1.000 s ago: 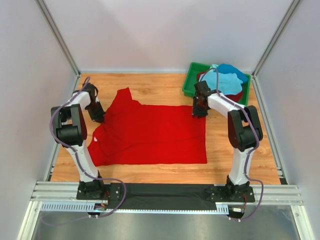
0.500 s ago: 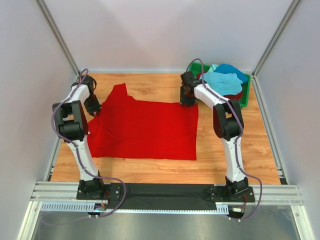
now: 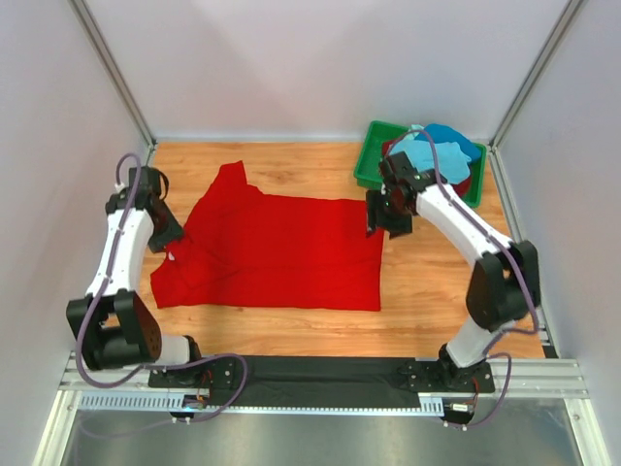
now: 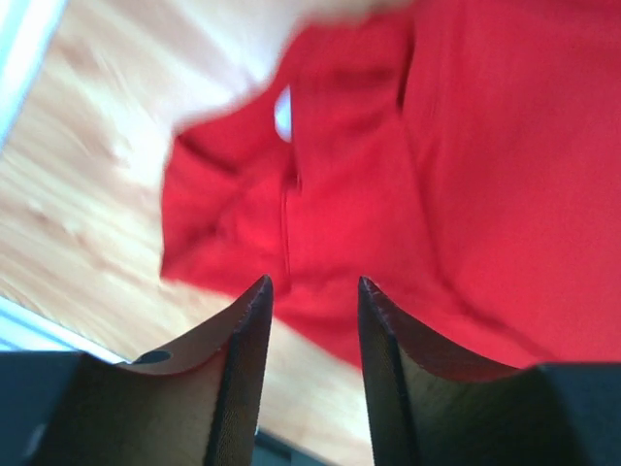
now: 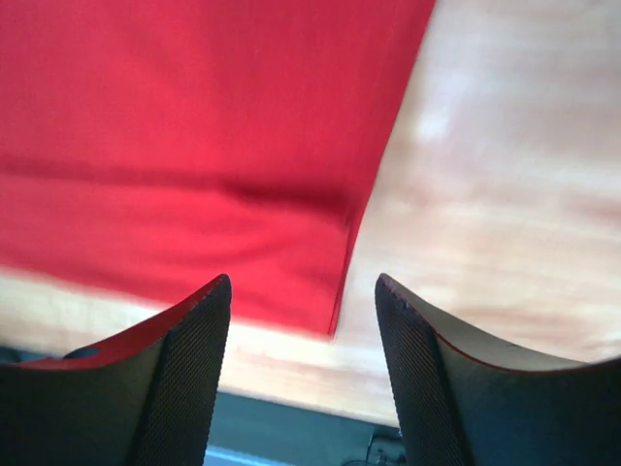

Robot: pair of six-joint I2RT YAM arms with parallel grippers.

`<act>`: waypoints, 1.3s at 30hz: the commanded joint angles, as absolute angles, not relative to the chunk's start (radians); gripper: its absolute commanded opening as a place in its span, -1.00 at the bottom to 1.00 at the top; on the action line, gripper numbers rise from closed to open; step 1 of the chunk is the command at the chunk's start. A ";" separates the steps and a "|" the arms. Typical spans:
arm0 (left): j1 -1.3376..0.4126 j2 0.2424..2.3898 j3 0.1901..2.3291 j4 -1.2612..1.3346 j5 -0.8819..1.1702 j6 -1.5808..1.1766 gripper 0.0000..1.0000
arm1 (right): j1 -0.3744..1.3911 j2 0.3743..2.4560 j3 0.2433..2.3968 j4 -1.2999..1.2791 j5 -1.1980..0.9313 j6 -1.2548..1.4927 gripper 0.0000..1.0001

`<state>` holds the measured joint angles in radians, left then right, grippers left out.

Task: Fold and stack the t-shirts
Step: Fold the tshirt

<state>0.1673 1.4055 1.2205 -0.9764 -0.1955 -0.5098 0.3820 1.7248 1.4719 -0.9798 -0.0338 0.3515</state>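
From above, the bright red t-shirt (image 3: 281, 252) lies spread on the table (image 3: 427, 303), other t-shirts (image 3: 441, 160) heaped in the green bin (image 3: 365, 169) at far right. Only the wrist views show the gaps: left end effector (image 4: 312, 283) and right end effector (image 5: 303, 279) both stand open, empty, over the shirt's edges.

A robotics lab test cell: plain white wall panels (image 3: 320, 68) in aluminium framing (image 3: 113, 73) enclose a wood-topped bench (image 3: 437, 301); cabled left arm (image 3: 116, 243) and right arm (image 3: 456, 218) bolt to a metal rail (image 3: 107, 374).
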 commanded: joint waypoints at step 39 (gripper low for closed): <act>0.482 1.755 1.040 -0.980 -0.254 -0.607 -1.00 | 0.422 1.749 0.848 -0.768 0.041 0.606 -0.98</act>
